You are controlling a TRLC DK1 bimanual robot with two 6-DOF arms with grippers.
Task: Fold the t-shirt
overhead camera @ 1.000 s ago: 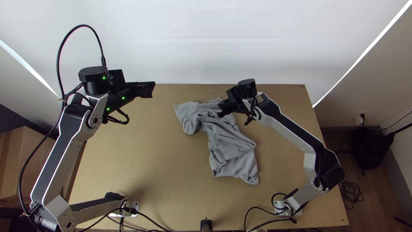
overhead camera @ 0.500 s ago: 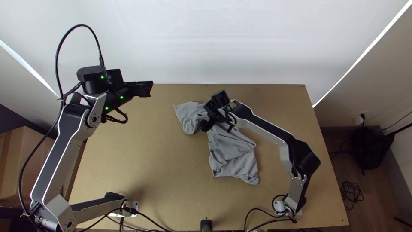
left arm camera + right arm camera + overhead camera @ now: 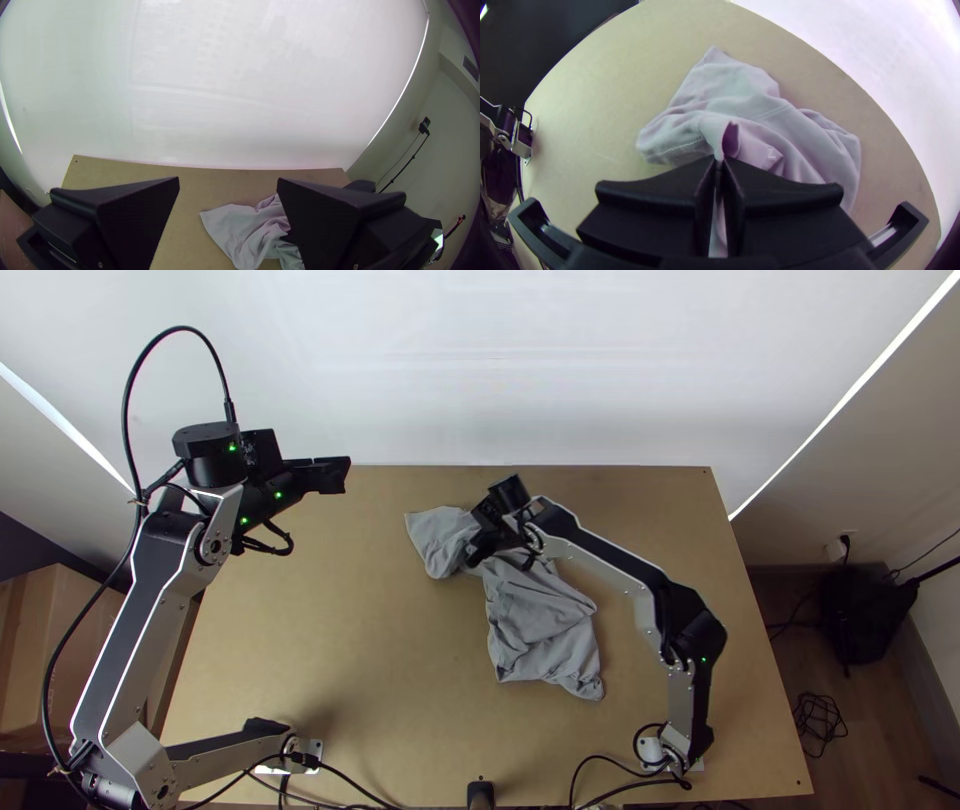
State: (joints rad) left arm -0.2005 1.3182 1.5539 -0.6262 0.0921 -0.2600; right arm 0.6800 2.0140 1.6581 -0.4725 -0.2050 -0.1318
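Right claw (image 3: 719, 161), pinched tight on a bit of the grey t-shirt (image 3: 540, 620) lying bunched on the table (image 3: 350, 650), should lift slowly and pull gently so wrinkles open and nothing slips.

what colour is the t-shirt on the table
The t-shirt is plain grey; it shows best in the top view.

Beyond the left gripper (image 3: 345, 474), past the far edge of the light wooden tabletop (image 3: 330, 650), stands a white screen-like surface (image 3: 480, 370) flanked by bright strips of light (image 3: 845, 397). Noted: cardboard box (image 3: 35, 640) left of and nearer than that gripper; well right of the right gripper (image 3: 474, 558), wood-look floor (image 3: 870, 760) and pale wall (image 3: 880, 490).
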